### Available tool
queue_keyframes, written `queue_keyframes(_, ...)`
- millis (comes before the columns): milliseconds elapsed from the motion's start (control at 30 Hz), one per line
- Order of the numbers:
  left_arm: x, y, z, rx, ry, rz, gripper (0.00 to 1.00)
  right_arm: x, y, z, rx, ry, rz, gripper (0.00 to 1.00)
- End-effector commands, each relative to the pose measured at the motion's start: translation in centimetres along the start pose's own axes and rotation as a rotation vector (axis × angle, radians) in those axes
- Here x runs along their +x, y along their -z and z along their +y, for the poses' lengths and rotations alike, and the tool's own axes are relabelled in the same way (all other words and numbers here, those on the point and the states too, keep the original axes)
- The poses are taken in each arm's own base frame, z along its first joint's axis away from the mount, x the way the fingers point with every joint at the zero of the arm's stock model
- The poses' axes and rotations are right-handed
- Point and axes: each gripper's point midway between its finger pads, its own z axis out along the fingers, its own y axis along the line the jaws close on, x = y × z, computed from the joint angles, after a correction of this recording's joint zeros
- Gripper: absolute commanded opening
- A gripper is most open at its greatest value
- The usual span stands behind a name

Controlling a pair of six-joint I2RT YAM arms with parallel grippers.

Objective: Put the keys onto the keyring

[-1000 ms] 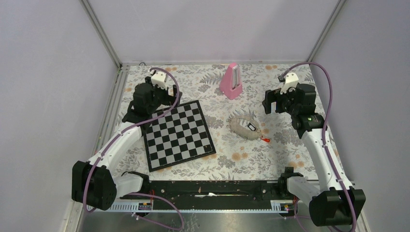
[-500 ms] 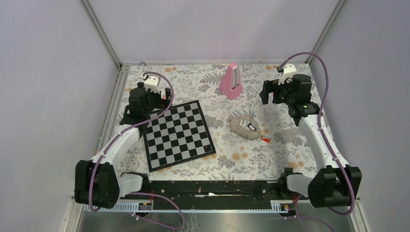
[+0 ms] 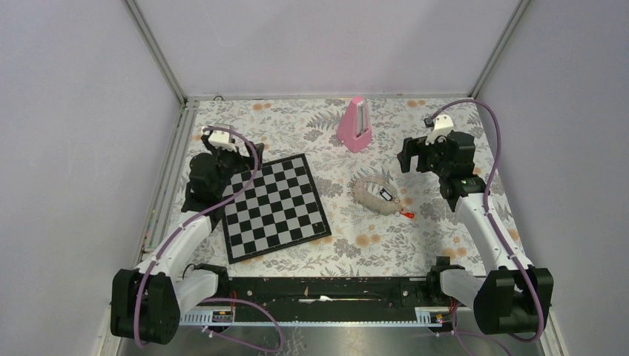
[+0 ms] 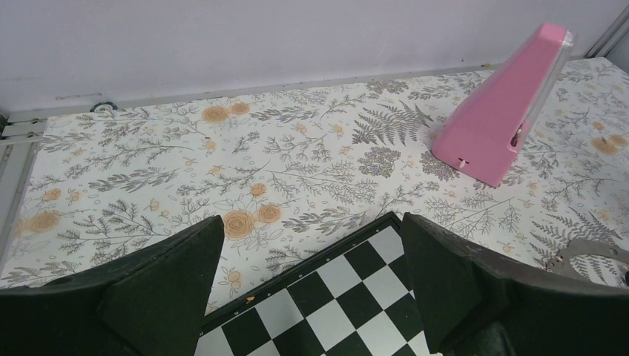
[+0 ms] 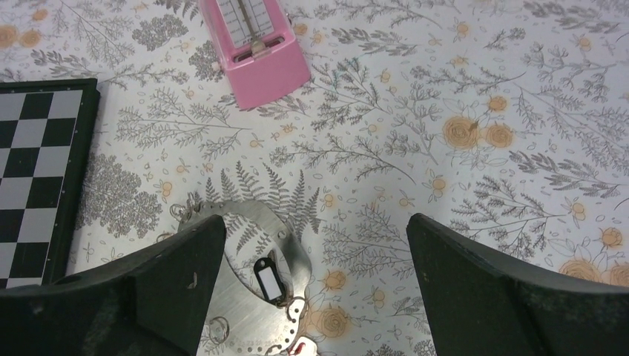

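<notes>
Currently, the left gripper [image 4: 310, 237] is hovering wide open and empty over the far-left corner of the chessboard [image 3: 274, 208]. The right gripper [image 5: 315, 222], equally agape and empty, is hanging well right of the chessboard and looking down on the keyring [image 3: 374, 194], probably to line up a pick. The keyring is lying flat on the table [image 3: 297, 137] just right of the chessboard, with the red key [image 3: 406, 214] at its near-right edge, apparently unthreaded. Bare table is surrounding the keyring on all sides. The metronome [image 3: 356, 124], beyond the chessboard's far-right corner, is standing as the only tall obstacle.
</notes>
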Motion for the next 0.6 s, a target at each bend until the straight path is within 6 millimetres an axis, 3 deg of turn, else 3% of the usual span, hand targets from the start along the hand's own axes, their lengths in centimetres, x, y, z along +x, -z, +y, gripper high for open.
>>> queue_keyframes(0, -3.0, 0.7, -0.5, 0.026, -0.021, -0.119, 0.99, -2.2, -0.1, -0.6, 0.025, 0.024, -0.083, 1.00)
queue_keyframes(100, -3.4, 1.3, -0.4, 0.021, -0.053, -0.130, 0.99, -1.8, 0.0, -0.5, 0.016, 0.034, -0.053, 1.00)
queue_keyframes(200, -3.0, 1.6, -0.7, 0.037, -0.083, -0.092, 0.99, 0.2, 0.7, 0.0, -0.017, 0.078, 0.041, 1.00)
queue_keyframes(433, 0.8, 2.7, -4.2, 0.270, -0.117, 0.099, 0.99, 8.1, 3.8, 0.9, -0.122, 0.271, 0.273, 1.00)
queue_keyframes(567, 1.8, 2.9, -5.5, 0.350, -0.099, 0.162, 0.99, 12.0, 4.4, 0.5, -0.145, 0.310, 0.397, 1.00)
